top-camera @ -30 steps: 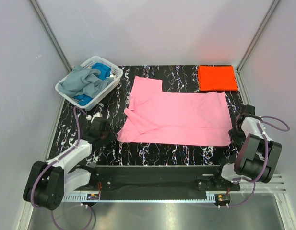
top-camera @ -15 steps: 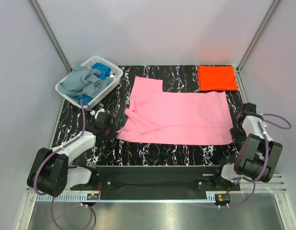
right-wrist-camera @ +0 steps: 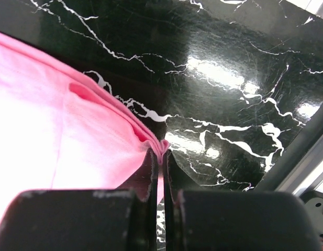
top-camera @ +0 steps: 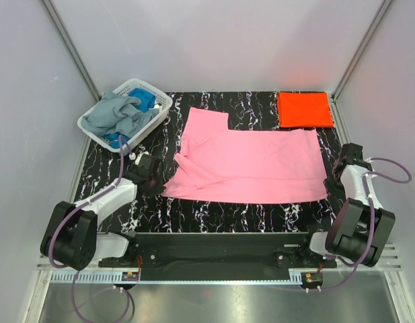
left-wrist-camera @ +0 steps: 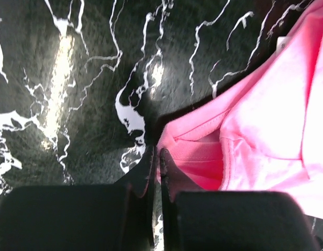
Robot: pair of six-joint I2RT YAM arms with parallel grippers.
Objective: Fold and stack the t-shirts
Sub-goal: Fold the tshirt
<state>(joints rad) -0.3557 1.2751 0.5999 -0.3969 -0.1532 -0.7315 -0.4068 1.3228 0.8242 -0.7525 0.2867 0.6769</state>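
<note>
Fold step in hand: left gripper [left-wrist-camera: 157,157] and right gripper [right-wrist-camera: 161,154] are each pinching shut on 1 near corner of the soft pink cloth t-shirt [top-camera: 254,165], which is lying flat ahead of both fingertips. Next, likely: lifting both corners level, carrying forward without slipping.

Soft matt cloth pink t-shirt [top-camera: 251,165], lightly creased; orange-red t-shirt [top-camera: 303,109], smooth matt cloth; glossy black table [top-camera: 254,104], white marble-like veins, glare patches; white plastic lattice basket [top-camera: 134,83], crumpled grey-blue cloth [top-camera: 116,111]; brushed metal sill [top-camera: 214,303]
</note>
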